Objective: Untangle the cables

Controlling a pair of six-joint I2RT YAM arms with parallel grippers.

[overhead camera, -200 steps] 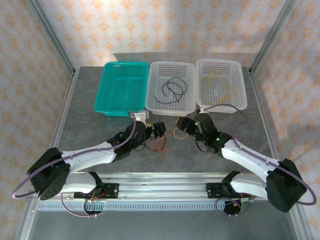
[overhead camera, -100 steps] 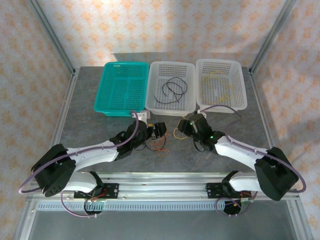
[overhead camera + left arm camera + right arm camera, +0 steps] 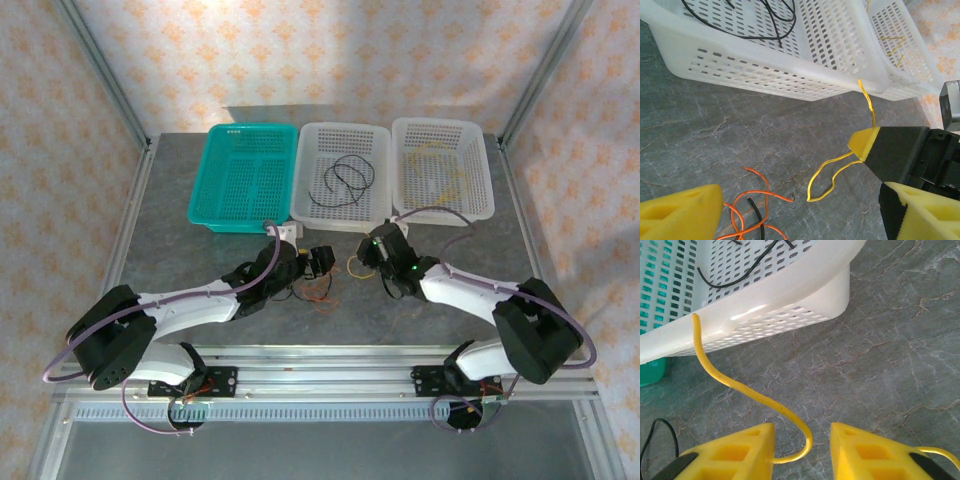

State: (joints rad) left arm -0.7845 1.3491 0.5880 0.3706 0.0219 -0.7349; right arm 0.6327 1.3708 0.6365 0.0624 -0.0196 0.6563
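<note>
Thin yellow wire cable (image 3: 741, 390) arcs toward the white slotted plastic basket (image 3: 790, 300) from between the right gripper's (image 3: 802, 441) parted jaws, not yet pinched.

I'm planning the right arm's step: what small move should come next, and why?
Probably close the right gripper fully. The yellow cable passes between its fingers, which stand apart without pressing it, so nothing is clamped; lifting now would likely leave the cable on the table.

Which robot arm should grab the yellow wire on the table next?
The right arm. Its jaws sit on both sides of the yellow cable. The left arm has its jaws wide open over the orange cable, farther from the yellow one.
</note>
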